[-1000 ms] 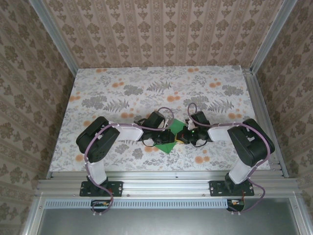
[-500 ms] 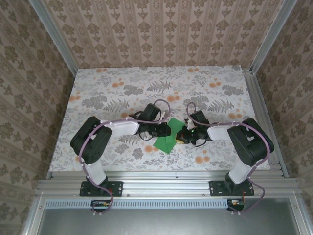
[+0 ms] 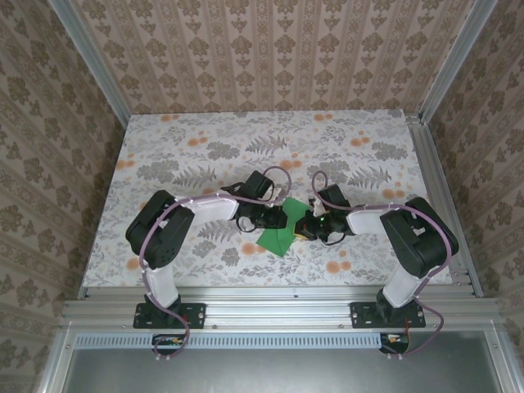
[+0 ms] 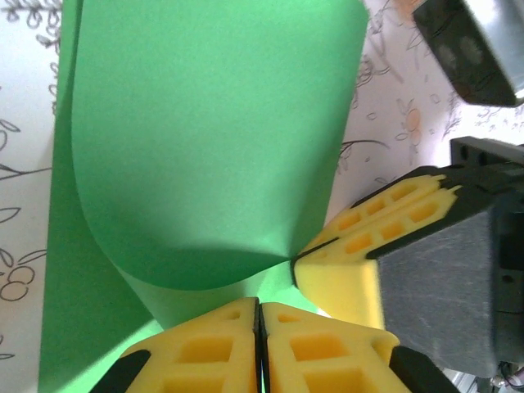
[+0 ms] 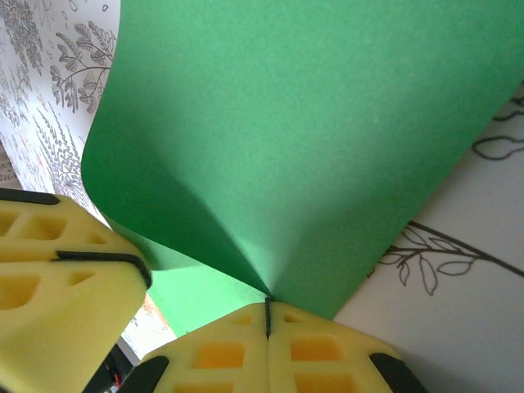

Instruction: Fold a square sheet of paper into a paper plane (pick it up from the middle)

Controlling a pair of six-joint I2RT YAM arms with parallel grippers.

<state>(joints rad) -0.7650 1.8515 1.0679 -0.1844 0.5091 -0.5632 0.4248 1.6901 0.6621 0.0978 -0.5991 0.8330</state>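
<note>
- Square sheet of paper (image 3: 273, 240): plain bright green. You find it lying on the table (image 3: 180, 155), in the gap between your two arms. One flap rises off the lower layer and bows over it in a soft curve, with no sharp crease pressed flat. The lower layer lies flat on the floral tabletop.
- Right gripper (image 5: 268, 326): at the sheet's right side. Its yellow pads are closed together, and the curved flap narrows to a point exactly at their seam. You have the paper nipped there.
- Left gripper (image 4: 259, 344): at the sheet's left side, just beside the right gripper's tips. Its pads meet along a thin seam with no gap. Green paper runs right up to them, but you cannot tell whether any of it sits between them.
- Table: patterned with grey leaves and orange flowers, showing on every side of the sheet.
</note>
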